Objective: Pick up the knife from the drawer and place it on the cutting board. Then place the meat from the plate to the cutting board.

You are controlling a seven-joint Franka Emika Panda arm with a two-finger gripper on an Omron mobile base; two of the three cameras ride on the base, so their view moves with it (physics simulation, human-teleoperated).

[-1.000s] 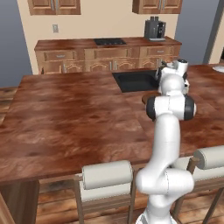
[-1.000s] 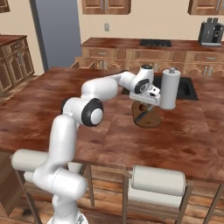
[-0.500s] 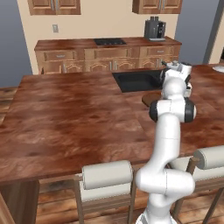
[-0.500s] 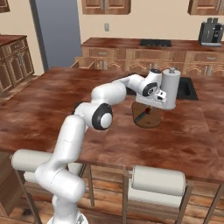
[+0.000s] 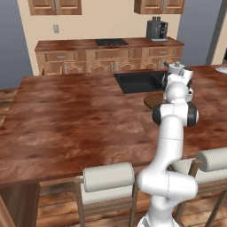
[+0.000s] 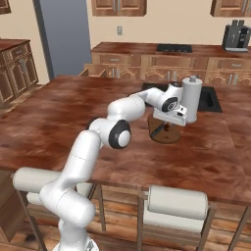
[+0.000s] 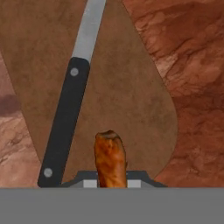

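Observation:
The dark-brown cutting board (image 7: 131, 100) lies on the reddish island top, also seen under the hand in the right base view (image 6: 169, 137) and behind the arm in the left base view (image 5: 152, 101). The knife (image 7: 65, 127) rests flat on the board, with its black handle near me and its grey blade pointing away. My gripper (image 6: 165, 126) hangs just above the board, shut on the meat (image 7: 110, 158), a reddish-brown lump beside the knife handle. The whitish plate (image 5: 221, 69) sits at the far right edge. A drawer (image 6: 89, 71) stands pulled out at the back counter.
A black sink (image 5: 137, 81) is sunk into the island just beyond the board. A tall grey canister (image 6: 190, 99) stands right beside my hand. Padded stools (image 6: 177, 202) line the island's near edge. The coffee machine (image 5: 156, 29) is on the back counter.
My hand has swung a little to the right and come down over the cutting board, with the meat still in it. The knife has not moved.

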